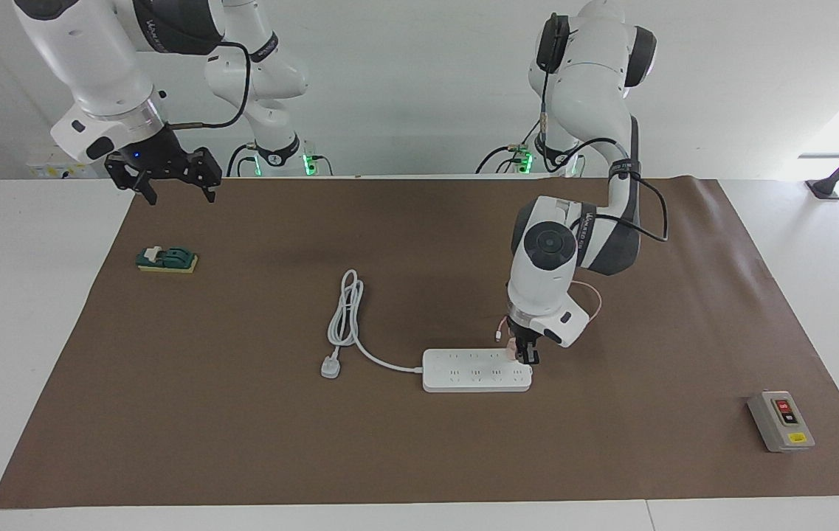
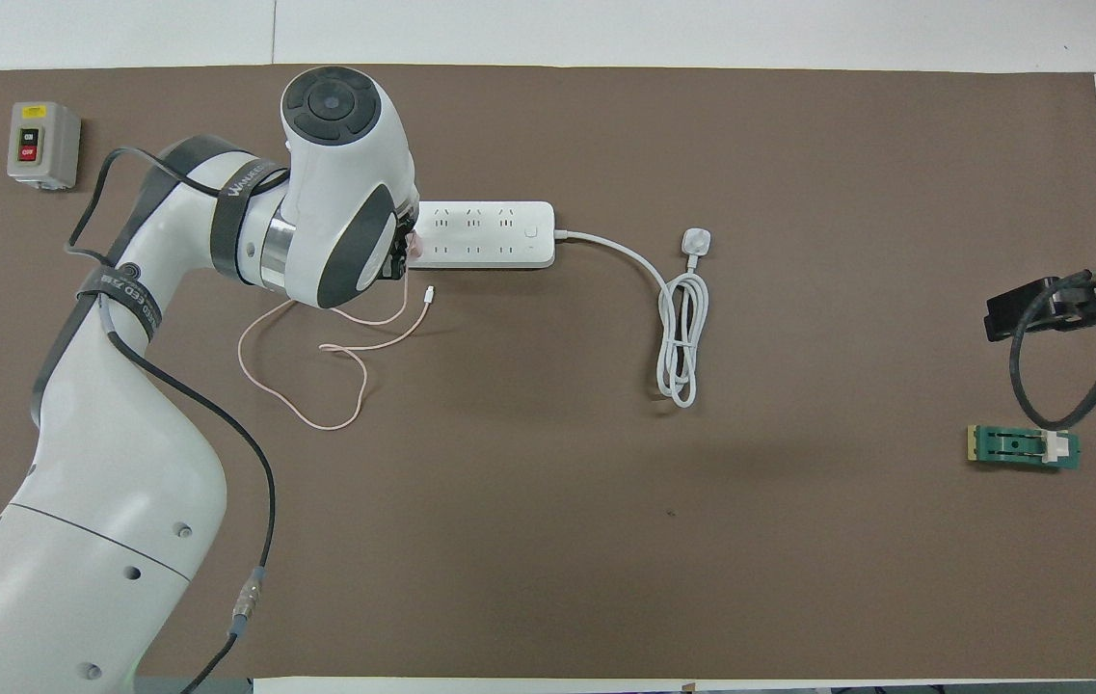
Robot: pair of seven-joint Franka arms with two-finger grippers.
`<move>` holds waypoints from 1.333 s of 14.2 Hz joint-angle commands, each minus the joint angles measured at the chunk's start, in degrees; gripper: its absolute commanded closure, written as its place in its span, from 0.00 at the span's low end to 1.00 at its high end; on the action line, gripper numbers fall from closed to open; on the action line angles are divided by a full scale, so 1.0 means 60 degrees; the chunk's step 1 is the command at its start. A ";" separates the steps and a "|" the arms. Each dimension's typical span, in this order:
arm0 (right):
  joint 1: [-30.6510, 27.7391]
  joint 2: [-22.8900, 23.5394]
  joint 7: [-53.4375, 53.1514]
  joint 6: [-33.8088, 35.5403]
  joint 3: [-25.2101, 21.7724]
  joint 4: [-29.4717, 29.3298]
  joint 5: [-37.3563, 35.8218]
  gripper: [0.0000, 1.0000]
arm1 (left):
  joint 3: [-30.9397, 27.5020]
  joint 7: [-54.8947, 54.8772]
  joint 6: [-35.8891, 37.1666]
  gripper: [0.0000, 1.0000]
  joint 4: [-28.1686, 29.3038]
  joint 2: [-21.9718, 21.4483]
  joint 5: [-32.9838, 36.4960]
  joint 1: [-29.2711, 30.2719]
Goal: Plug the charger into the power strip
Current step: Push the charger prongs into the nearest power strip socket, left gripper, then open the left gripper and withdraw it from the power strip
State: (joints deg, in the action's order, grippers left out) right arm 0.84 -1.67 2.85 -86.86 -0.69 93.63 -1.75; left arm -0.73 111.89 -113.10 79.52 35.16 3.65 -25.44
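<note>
The left gripper (image 1: 523, 355), clamped on the charger (image 1: 511, 349), apparently touched the power strip (image 1: 474, 371) at its nine-o'clock end; the right gripper (image 1: 172, 186) waited, fingers apart.

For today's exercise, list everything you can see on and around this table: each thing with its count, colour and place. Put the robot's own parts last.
Power strip: one, white, mid-mat, its thick cord ending in a white plug toward the right arm's end.
Charger: one, pale pink, held at the strip's end toward the left arm; its thin pink cable loops on the mat nearer the robots.
Switch box: one, grey with a red button, at the left arm's end, farther from the robots than the strip.
Green block: one, on a yellow base, at the right arm's end.
Mat: one, brown, covering the table.
Left gripper: shut on the charger, over the strip.
Right gripper: open, raised above the mat's edge, waiting.
</note>
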 commanded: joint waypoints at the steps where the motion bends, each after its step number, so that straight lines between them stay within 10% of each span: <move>1: -0.0097 -0.0073 -0.0109 0.0136 0.0100 0.0009 -0.0031 0.00 | -0.0128 0.0277 -0.0485 1.00 0.0063 0.0408 0.0240 -0.0213; 11: -0.0112 -0.0103 -0.0108 0.0151 0.0100 0.0068 -0.0031 0.00 | -0.0157 0.0131 -0.0749 1.00 -0.0097 0.0615 0.0255 -0.0097; 12: -0.0112 -0.0103 -0.0108 0.0151 0.0100 0.0068 -0.0031 0.00 | -0.0172 0.0189 -0.0691 0.07 -0.0156 0.0527 0.0255 -0.0096; 19: -0.0112 -0.0103 -0.0108 0.0165 0.0100 0.0083 -0.0031 0.00 | -0.0260 -0.0291 -0.0031 0.00 -0.0201 -0.0922 0.0284 0.0372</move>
State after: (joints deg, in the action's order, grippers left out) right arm 0.85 -1.67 2.85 -86.67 -0.66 93.66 -1.75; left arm -2.32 111.77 -114.91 77.43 32.87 4.38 -24.25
